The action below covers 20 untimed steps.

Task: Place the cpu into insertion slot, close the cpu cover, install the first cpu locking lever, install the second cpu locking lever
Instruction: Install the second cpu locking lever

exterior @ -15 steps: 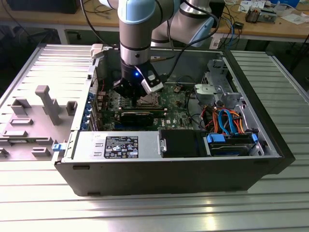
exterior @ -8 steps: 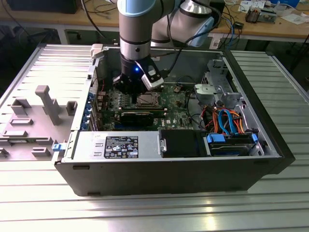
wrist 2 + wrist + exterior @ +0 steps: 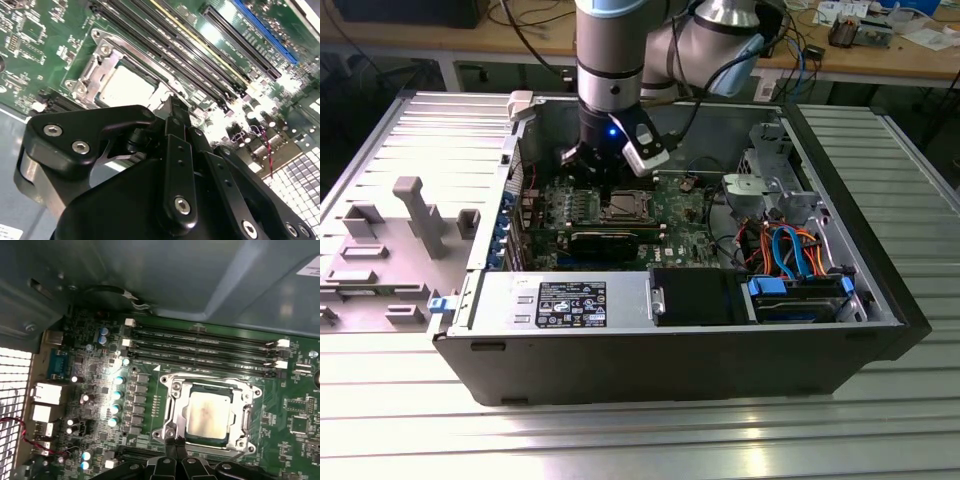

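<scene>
The cpu lies flat in the insertion slot on the green board, its dull silvery top showing through the window of the cpu cover, which lies down over it. In the second wrist view the cpu and the cpu cover sit just beyond my fingertips. My gripper hangs over the socket's edge with its fingers shut together and nothing visibly between them. In the exterior view the gripper stands inside the open case, right beside the insertion slot.
Long black memory slots run beside the socket. A grey drive cage, coloured cables and a power supply fill the case around the board. The case wall rises close behind the slots.
</scene>
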Motion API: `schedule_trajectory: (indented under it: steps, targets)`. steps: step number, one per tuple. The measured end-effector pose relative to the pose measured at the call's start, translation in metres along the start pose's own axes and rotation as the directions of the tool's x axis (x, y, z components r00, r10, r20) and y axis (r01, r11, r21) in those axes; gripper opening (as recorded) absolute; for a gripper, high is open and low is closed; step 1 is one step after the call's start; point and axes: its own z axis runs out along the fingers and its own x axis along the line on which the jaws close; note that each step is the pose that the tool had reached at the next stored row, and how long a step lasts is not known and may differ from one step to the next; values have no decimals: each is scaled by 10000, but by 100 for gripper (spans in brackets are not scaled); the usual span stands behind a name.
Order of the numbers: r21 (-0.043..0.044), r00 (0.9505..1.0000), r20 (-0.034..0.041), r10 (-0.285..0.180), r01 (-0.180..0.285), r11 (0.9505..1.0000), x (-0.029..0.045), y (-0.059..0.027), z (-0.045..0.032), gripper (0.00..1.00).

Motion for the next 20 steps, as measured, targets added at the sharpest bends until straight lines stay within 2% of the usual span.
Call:
schedule_trajectory:
  steps: [3, 7, 11, 15, 20]
  targets:
    - [1, 10000, 0, 0, 0, 10000, -35, 9, -46, 11]
    - [1, 10000, 0, 0, 0, 10000, -67, 14, -156, 11]
    - [-1, 10000, -9, 0, 0, 10000, -82, -13, -161, 11]
    - [-1, 10000, -10, 1, -1, 10000, -74, -108, -166, 11]
    - [-3, 10000, -20, -68, 68, 10000, -68, -173, -136, 11]
